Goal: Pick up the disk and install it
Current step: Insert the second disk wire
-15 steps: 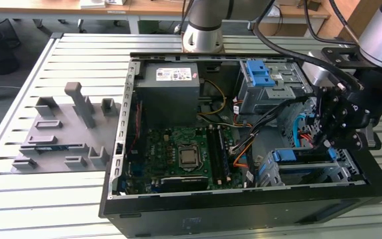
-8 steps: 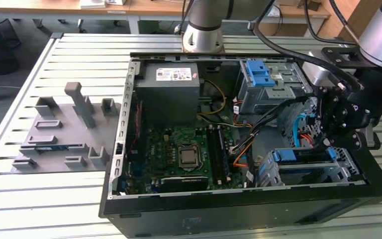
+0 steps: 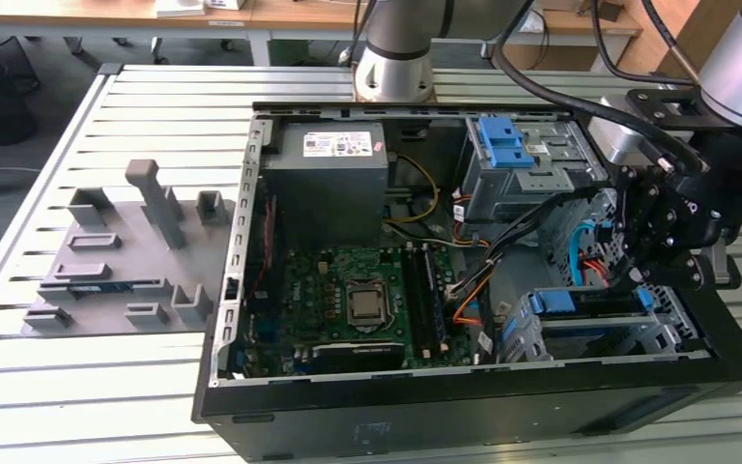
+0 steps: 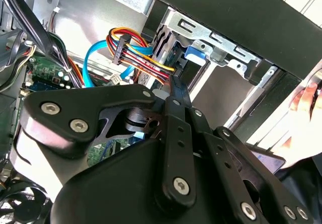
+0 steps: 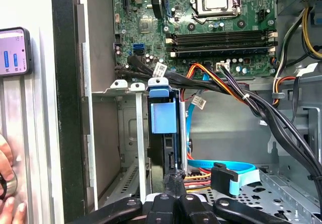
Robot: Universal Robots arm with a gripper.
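The disk (image 3: pixel 586 304) stands on edge in the lower drive bay of the open computer case (image 3: pixel 474 406), at the exterior view's right. In the first wrist view its blue carrier (image 5: pixel 163 110) sits between the bay's metal rails, with the dark drive body (image 5: pixel 168 156) behind it. My gripper (image 3: pixel 629 275) reaches into the case just behind the bay. Its black fingertips (image 5: pixel 173 179) are pressed together, with nothing between them, right at the disk's rear end. In the second wrist view the shut fingers (image 4: pixel 176 90) point at the bay with the blue carrier (image 4: pixel 195 53).
Coloured power cables (image 4: pixel 136 48) and a light-blue data cable (image 5: pixel 236 169) lie beside the bay. An upper metal cage with a blue latch (image 3: pixel 513 145), the motherboard (image 3: pixel 358 300) and the power supply (image 3: pixel 332 169) fill the case. A grey fixture block (image 3: pixel 127 251) sits outside. A person's hand (image 5: pixel 5 183) and phone (image 5: pixel 12 50) are near the case wall.
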